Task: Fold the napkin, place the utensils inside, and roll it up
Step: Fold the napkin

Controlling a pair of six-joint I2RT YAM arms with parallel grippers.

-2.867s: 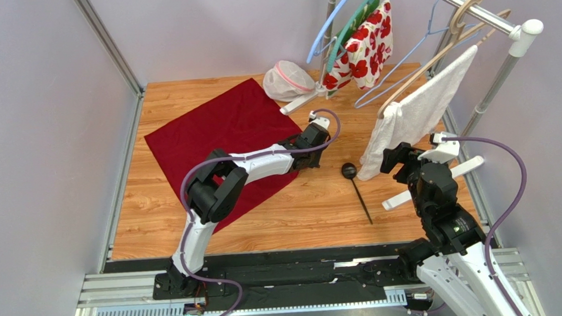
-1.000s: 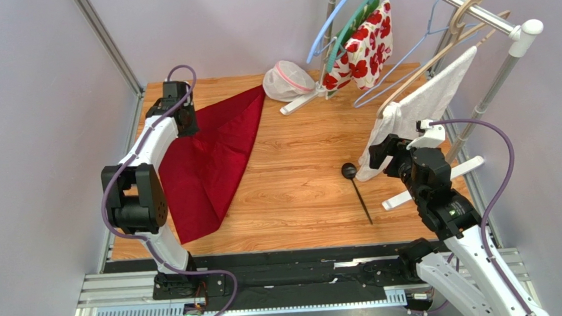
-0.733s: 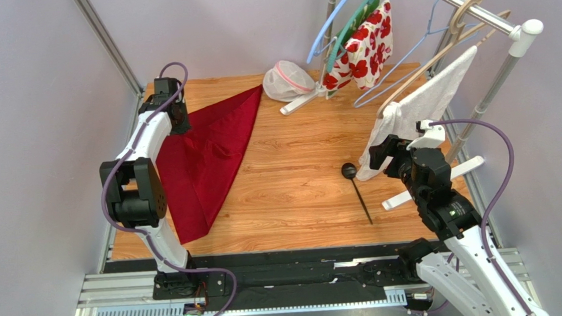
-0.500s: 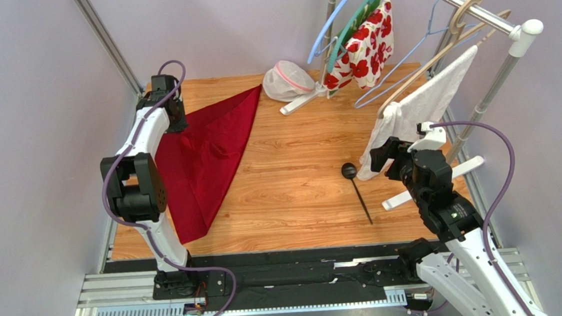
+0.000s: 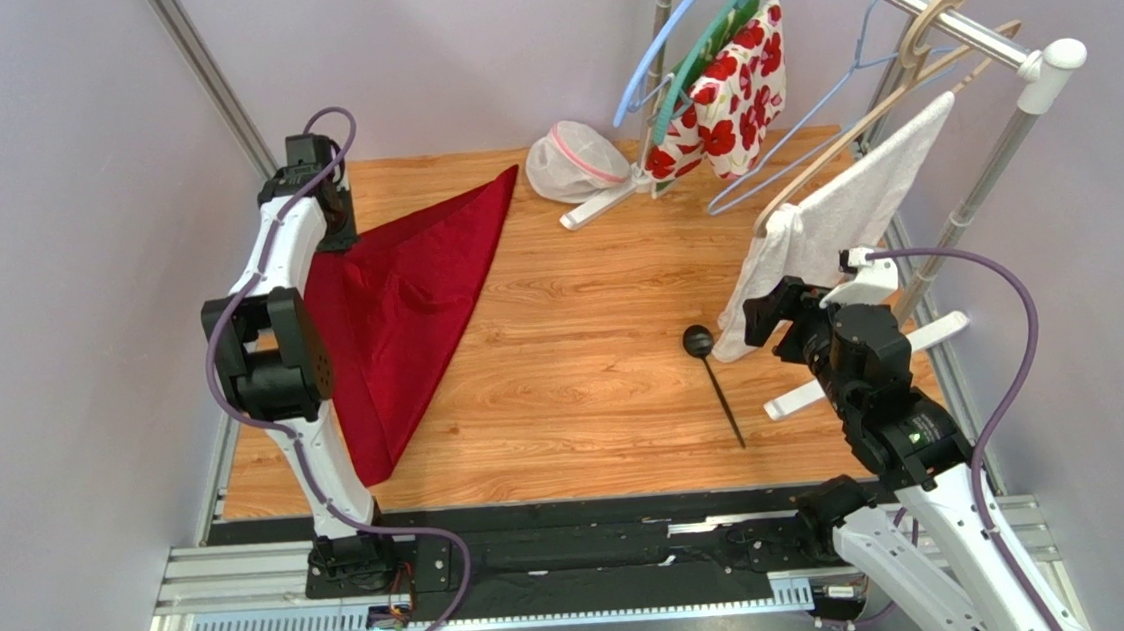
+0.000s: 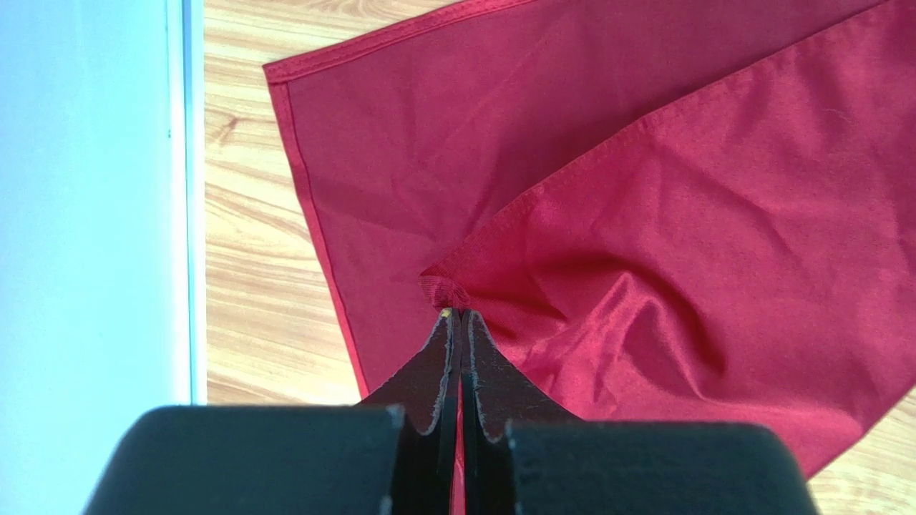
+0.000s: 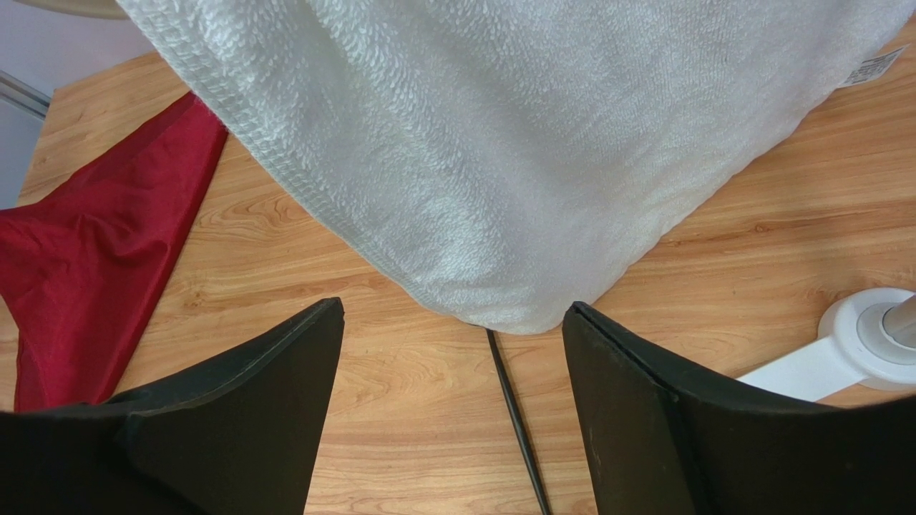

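My left gripper [image 6: 457, 313], clamped on a napkin [image 5: 401, 298] corner, has dragged it across to the far-left edge of the desk [image 5: 603, 373], roughing in a triangle fold, while my right gripper [image 7: 452, 311] gapes near the spoon [image 5: 712, 382].

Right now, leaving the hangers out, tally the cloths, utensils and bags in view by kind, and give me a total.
Cloths: 3 (plain dark red napkin, white terry towel, white cloth with red flowers)
Utensils: 1 (slim black spoon)
Bags: 1 (white mesh pouch with pink rim)
Total: 5
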